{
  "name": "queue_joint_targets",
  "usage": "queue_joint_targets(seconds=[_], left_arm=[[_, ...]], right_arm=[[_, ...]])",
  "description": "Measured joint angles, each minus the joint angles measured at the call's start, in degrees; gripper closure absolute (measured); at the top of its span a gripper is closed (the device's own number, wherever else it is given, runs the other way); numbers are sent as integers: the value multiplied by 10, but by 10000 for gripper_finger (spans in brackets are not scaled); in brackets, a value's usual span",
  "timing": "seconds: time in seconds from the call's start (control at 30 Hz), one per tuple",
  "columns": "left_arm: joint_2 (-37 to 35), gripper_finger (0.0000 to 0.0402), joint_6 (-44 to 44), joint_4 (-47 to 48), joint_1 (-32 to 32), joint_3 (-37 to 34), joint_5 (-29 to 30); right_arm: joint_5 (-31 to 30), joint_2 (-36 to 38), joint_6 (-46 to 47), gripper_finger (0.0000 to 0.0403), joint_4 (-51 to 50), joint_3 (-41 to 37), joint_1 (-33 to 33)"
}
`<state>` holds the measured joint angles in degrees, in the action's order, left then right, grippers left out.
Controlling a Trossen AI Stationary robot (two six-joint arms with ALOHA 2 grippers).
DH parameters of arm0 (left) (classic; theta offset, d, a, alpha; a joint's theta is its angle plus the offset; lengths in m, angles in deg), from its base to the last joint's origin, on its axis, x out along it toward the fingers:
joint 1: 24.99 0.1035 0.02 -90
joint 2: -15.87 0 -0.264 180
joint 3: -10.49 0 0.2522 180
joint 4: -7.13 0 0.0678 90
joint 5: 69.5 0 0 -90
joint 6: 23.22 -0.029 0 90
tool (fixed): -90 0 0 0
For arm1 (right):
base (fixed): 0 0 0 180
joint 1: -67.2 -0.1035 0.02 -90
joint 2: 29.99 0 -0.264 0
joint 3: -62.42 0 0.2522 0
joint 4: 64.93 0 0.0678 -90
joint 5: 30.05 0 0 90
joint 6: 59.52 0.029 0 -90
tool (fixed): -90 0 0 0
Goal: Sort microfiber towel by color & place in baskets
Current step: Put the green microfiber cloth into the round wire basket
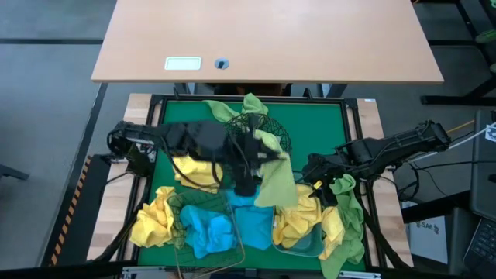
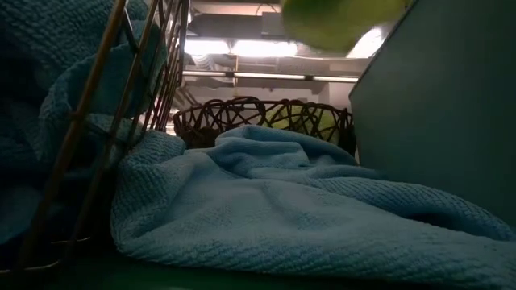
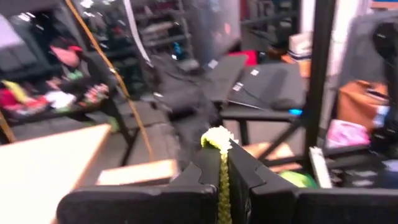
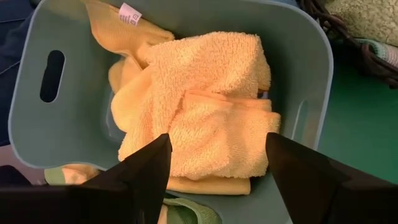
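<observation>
My left gripper [image 1: 257,153] [image 3: 224,158] is over the middle of the table, shut on a light green towel [image 1: 277,180]. That towel also shows at the top of the low view [image 2: 339,20]. Behind it stands the black wire bowl [image 1: 267,126] with a green towel [image 1: 232,108] over its rim. My right gripper [image 1: 316,186] [image 4: 217,146] hovers open above the bluish plastic tub [image 4: 311,68], which holds yellow towels [image 4: 205,106]. The copper basket [image 1: 186,209] holds blue towels [image 1: 209,232]. My left gripper pinches the light green towel between its two fingers. A fold or edge of the cloth [image 3: 216,138] sticks out past the fingertips in the left wrist view. The towel is lifted clear of the table and hangs beside and below the gripper, slack.
A blue towel [image 1: 252,223] [image 2: 282,201] lies on the green mat between basket and tub. Yellow towels [image 1: 194,172] lie at the left [image 1: 153,221] and under the left arm. Green and yellow towels [image 1: 349,221] are heaped right of the tub. A wooden desk [image 1: 263,39] stands beyond.
</observation>
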<state>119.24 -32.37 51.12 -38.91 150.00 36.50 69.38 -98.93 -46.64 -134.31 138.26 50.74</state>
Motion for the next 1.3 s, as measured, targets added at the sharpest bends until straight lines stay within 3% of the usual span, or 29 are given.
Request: queue_joint_targets(seconds=[0.27,0.43,0.67,0.8,1.0,1.3], left_arm=[[0,401,-50,53,70,93,1],[-14,401,-46,109,129,90,1],[-17,401,10,276,188,86,-6],[-16,401,47,342,203,64,-7],[-17,401,59,347,204,-18,-33],[-16,401,71,259,211,-195,-45]], right_arm=[[0,0,0,143,-3,0,0],[2,0,2,143,-4,0,0],[2,0,2,143,-5,0,0],[2,0,3,143,-6,0,0],[2,0,3,143,-6,0,0],[32,0,13,143,-8,0,0]])
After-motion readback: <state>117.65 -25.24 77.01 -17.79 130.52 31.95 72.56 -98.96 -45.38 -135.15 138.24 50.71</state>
